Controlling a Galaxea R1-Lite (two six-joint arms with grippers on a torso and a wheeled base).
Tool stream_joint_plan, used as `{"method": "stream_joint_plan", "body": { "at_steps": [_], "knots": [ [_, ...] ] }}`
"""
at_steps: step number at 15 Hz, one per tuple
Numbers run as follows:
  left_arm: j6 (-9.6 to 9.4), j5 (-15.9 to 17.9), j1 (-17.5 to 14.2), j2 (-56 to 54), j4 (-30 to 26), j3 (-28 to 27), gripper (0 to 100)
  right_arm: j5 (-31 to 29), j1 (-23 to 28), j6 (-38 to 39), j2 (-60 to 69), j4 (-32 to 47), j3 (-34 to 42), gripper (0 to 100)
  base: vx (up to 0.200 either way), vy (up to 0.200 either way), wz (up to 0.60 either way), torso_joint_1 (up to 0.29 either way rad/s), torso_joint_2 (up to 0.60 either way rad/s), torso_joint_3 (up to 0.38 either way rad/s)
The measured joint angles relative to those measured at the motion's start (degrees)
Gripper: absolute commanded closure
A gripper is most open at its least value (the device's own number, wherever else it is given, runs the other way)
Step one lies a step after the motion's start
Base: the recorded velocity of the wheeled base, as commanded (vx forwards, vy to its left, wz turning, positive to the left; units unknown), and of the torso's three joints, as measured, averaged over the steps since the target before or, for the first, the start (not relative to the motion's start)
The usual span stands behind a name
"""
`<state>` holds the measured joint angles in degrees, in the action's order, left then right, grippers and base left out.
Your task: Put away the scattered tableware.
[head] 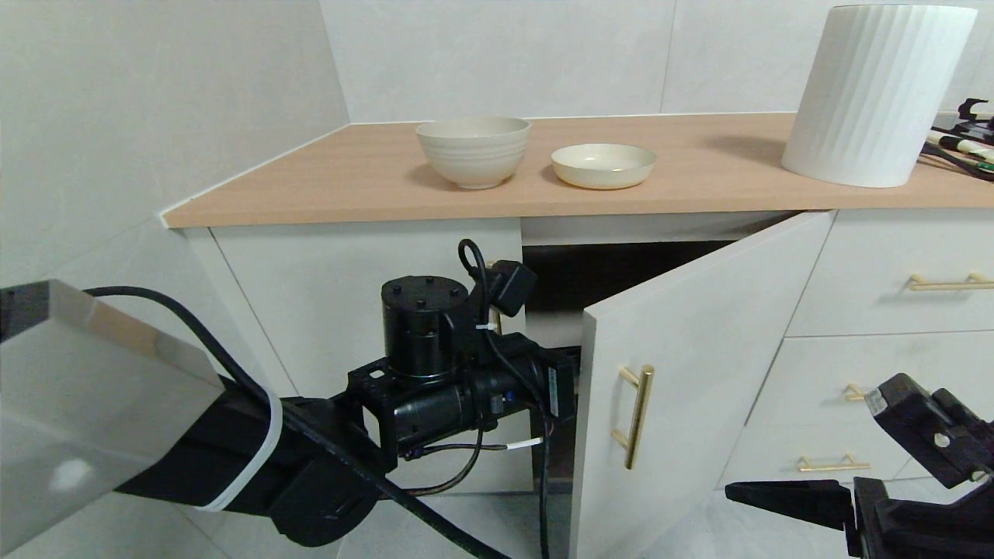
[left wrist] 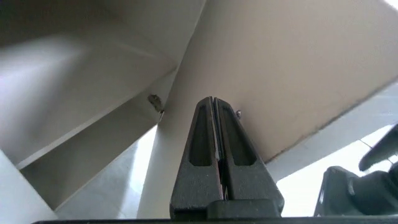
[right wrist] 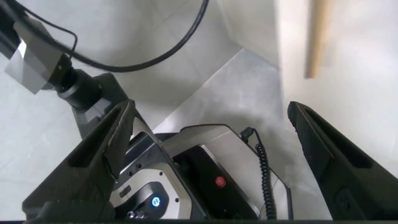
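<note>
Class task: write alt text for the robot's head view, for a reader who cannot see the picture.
A cream bowl and a shallow dish sit side by side on a wooden counter, above a cabinet door standing half open. The robot's left arm is at the opening beside that door; a white ribbed container stands at the counter's right.

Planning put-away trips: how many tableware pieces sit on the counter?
2: a ribbed bowl near the left corner, a shallow dish just right of it. The white cylinder could hide more.
</note>
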<state>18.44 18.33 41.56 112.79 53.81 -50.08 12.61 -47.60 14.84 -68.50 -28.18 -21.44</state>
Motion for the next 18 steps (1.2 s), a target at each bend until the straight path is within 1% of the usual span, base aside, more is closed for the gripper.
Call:
{"method": "stream_joint_plan", "body": {
  "at_steps": [5, 8, 10, 13, 18],
  "knots": [
    [-0.09, 0.18, 0.20, 1.44, -1.48, -3.36, 100, -0.12, -0.44, 0.00, 0.12, -0.02, 0.30, 0, 0.000, 0.000, 0.00, 0.000, 0.00, 0.000],
    [-0.13, -2.08, 1.19, 2.79, -2.90, -5.66, 100, -0.13, -0.46, 0.00, 0.28, -0.02, 0.34, 0, 0.000, 0.000, 0.00, 0.000, 0.00, 0.000],
    [-0.17, -2.52, 1.63, 3.00, -3.39, -6.28, 100, -0.13, -0.62, 0.02, 0.32, 0.00, 0.34, 0, 0.000, 0.000, 0.00, 0.000, 0.00, 0.000],
    [-0.17, -2.55, 2.07, 3.19, -3.62, -6.81, 100, -0.16, -0.71, 0.00, 0.34, -0.02, 0.41, 0, -0.200, 0.000, 0.00, 0.004, 0.00, 0.006],
    [-0.13, -2.61, 2.27, 4.46, -3.94, -8.68, 100, -0.13, -0.73, 0.00, 0.54, 0.00, 0.45, 0, 0.000, 0.000, 0.00, 0.000, 0.00, 0.000]
  ]
}}
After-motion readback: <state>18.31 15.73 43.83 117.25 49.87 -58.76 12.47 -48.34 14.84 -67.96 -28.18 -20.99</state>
